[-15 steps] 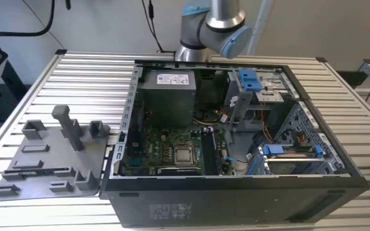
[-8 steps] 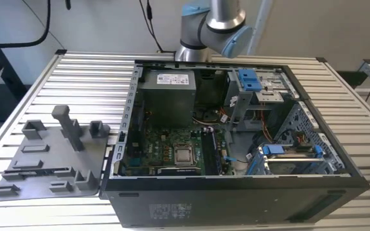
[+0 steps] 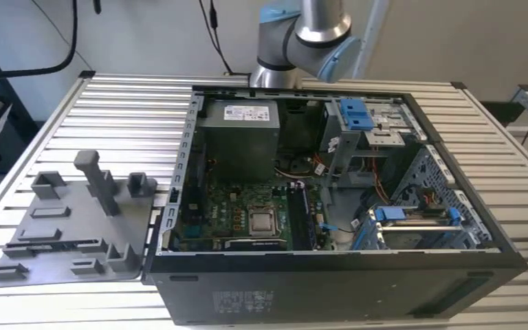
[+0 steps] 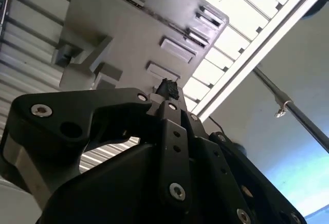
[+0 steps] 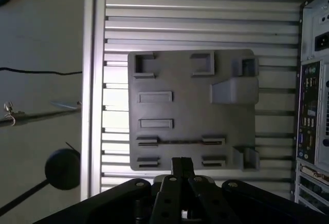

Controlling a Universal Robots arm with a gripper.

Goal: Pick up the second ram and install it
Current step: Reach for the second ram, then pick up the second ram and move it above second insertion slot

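The gripper [image 5: 181, 165], fingers pressed together on nothing, hangs over the gray tray [image 5: 185, 106], so the work appears to be at the approach, with the pick not yet made. The second ram [image 5: 180, 142] stands on edge in the tray's slot, apart from the fingertips. Gripping it would likely call for parting the fingers and squaring them across its thin edge.

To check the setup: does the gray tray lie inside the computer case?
No, the exterior view shows the gray tray on the slatted table beside the case.
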